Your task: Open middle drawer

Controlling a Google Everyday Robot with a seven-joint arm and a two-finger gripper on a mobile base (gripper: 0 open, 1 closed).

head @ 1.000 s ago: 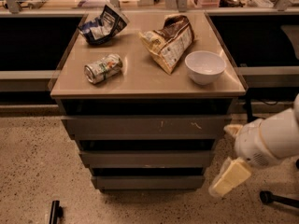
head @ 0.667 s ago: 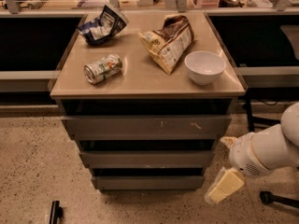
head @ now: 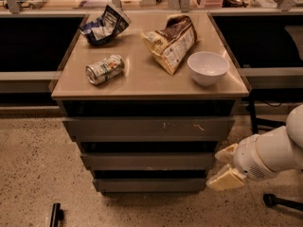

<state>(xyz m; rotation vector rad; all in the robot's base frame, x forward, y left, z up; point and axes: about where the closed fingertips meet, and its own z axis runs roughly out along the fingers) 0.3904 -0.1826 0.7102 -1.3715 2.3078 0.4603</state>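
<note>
The middle drawer (head: pixel 147 161) is the plain grey front between the taller scratched top drawer (head: pixel 147 126) and the narrow bottom drawer (head: pixel 149 184). It stands shut, flush in the cabinet. My gripper (head: pixel 226 167) is at the lower right, just off the cabinet's right front corner, at the height of the middle and bottom drawers. Its two cream fingers (head: pixel 227 178) point left and stand apart with nothing between them. It does not touch the drawer.
On the cabinet top (head: pixel 142 82) lie a can (head: pixel 104 69), a blue crumpled bag (head: pixel 105 25), a brown chip bag (head: pixel 173 42) and a white bowl (head: pixel 208 67). Dark shelving flanks the cabinet. A chair base (head: pixel 279 201) stands at the lower right.
My arm has dropped lower and the gripper has shifted slightly left toward the cabinet's right front corner. The drawers and tabletop objects have not moved.
</note>
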